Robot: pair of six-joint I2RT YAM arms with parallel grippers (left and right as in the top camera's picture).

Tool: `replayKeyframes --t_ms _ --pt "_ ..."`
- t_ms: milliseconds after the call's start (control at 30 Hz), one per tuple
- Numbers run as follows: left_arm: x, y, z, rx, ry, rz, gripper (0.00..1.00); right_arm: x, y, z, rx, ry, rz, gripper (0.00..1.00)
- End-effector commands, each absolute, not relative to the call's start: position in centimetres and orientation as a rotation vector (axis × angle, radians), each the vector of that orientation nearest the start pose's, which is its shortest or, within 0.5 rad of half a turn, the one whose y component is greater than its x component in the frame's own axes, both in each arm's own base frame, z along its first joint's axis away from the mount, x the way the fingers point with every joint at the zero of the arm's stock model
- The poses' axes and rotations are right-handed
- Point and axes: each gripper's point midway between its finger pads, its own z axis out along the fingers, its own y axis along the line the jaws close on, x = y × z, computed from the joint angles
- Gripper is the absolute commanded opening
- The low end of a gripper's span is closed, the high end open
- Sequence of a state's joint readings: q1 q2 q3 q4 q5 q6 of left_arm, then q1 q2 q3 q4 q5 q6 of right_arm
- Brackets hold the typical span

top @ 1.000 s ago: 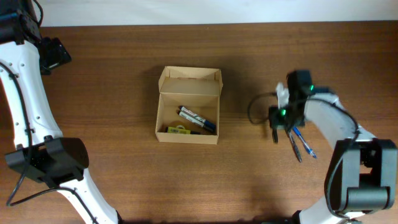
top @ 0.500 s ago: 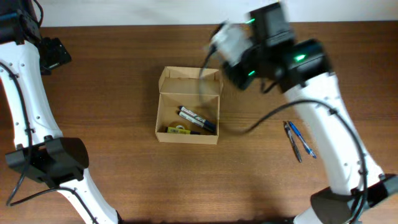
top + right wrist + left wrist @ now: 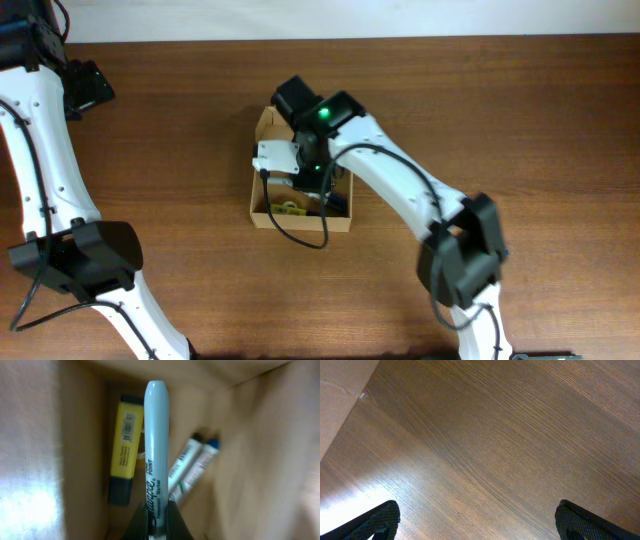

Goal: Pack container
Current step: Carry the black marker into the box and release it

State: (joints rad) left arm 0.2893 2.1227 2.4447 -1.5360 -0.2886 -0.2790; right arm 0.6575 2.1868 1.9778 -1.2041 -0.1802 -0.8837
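The container (image 3: 262, 213) is a small tan cardboard box at mid-table, its lid flap (image 3: 264, 126) standing open at the back. A yellow highlighter (image 3: 123, 448) and two markers (image 3: 193, 464) lie on its floor. My right gripper (image 3: 158, 511) hangs over the open box, shut on a pale blue-grey permanent marker (image 3: 155, 435) that points down into it. In the overhead view the right gripper (image 3: 314, 176) covers most of the box's inside. My left gripper (image 3: 480, 521) is open over bare wood at the far left of the table (image 3: 88, 84), with nothing between its fingers.
The right arm (image 3: 400, 195) stretches from the front right across to the box. The left arm (image 3: 40, 170) runs along the table's left side. A pale strip (image 3: 340, 395) borders the wood in the left wrist view.
The right arm has swung from the right side of the table, round past the back, to above the box, carrying the marker. The left arm has not moved.
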Motion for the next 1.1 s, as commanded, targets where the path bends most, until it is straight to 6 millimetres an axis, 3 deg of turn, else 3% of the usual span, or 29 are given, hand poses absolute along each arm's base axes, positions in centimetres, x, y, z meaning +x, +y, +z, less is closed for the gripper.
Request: replayKeyframes --t_ms 0,133,233,267,333,400,467,533,600,667,767,967,1067 --pt "42.2 17.8 24.4 -0.832 2.647 0.413 1.00 34.4 30.6 6.8 -2.123 2.154 0.246 0.04" --pt "42.2 17.8 24.4 -0.832 2.647 0.413 1.00 34.3 30.6 4.5 -2.097 2.237 0.270 0.04" --pt "42.2 17.8 24.4 -0.832 2.647 0.413 1.00 34.5 30.8 4.3 -2.032 2.296 0.278 0.05" --pt "42.2 17.8 24.4 -0.832 2.647 0.413 1.00 34.5 30.9 4.5 -2.010 2.312 0.277 0.08" --pt "42.2 17.8 24.4 -0.832 2.647 0.413 1.00 34.6 30.9 5.1 -1.953 2.346 0.275 0.24" --pt "42.2 17.8 24.4 -0.832 2.647 0.413 1.00 34.8 31.1 6.5 -1.894 2.360 0.276 0.27" --pt "42.2 17.8 24.4 -0.832 2.647 0.413 1.00 35.1 31.2 8.3 -1.852 2.343 0.268 0.37" --pt "42.2 17.8 24.4 -0.832 2.647 0.413 1.00 36.2 31.0 12.6 -1.702 2.330 0.199 0.43" --pt "42.2 17.8 24.4 -0.832 2.647 0.413 1.00 37.1 30.3 15.6 -1.589 2.324 0.123 0.45" --pt "42.2 17.8 24.4 -0.832 2.647 0.413 1.00 38.0 28.7 19.6 -1.453 2.298 0.011 0.46" --pt "42.2 17.8 24.4 -0.832 2.647 0.413 1.00 38.6 26.2 23.7 -1.297 2.277 -0.100 0.46" --pt "42.2 17.8 24.4 -0.832 2.647 0.413 1.00 39.6 18.4 32.1 -0.913 2.239 -0.178 0.46" --pt "42.2 17.8 24.4 -0.832 2.647 0.413 1.00 39.9 13.1 35.3 -0.676 2.242 -0.186 0.47"
